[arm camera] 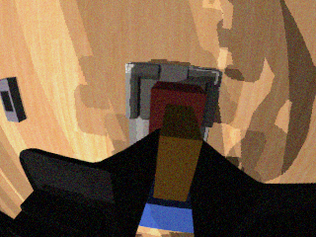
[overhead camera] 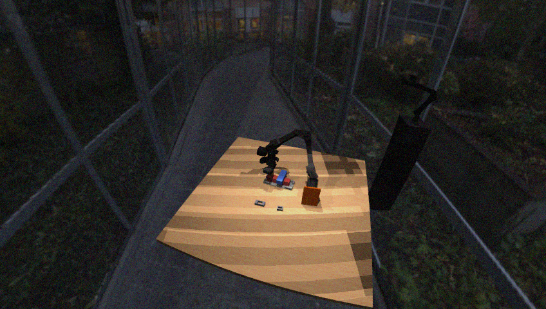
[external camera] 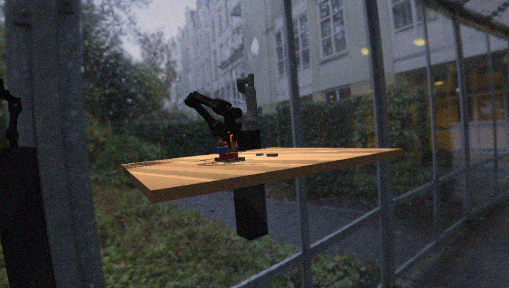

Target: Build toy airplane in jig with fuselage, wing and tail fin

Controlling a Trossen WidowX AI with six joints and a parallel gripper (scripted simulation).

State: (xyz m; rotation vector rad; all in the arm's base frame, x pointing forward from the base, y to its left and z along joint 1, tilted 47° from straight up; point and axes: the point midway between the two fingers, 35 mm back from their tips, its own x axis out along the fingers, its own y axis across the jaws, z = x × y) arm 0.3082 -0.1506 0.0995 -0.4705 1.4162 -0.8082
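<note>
The red fuselage (overhead camera: 287, 181) (external camera: 228, 155) (arm camera: 157, 106) lies lengthwise in the grey jig (overhead camera: 275, 185) (arm camera: 132, 94). The blue wing (overhead camera: 281, 177) (external camera: 221, 150) (arm camera: 168, 217) lies across the top of the fuselage near its middle. My gripper (overhead camera: 270, 172) (arm camera: 176, 136) is shut on the dark yellow tail fin (external camera: 233, 146) (arm camera: 177, 168). It holds the fin upright over the tail end of the fuselage. In the wrist view the fin's lower end overlaps the red top. The fin's tab and the tail socket are hidden, so I cannot tell whether the fin is down on the fuselage.
An orange upright panel (overhead camera: 310, 196) stands by the arm's base. Two small dark grey holders, a larger one (overhead camera: 259, 203) (external camera: 272, 155) and a smaller one (overhead camera: 280, 208) (external camera: 259, 154), lie on the wooden table (overhead camera: 244, 248) (external camera: 178, 178). A black pedestal (overhead camera: 400, 164) with another arm stands beyond the table.
</note>
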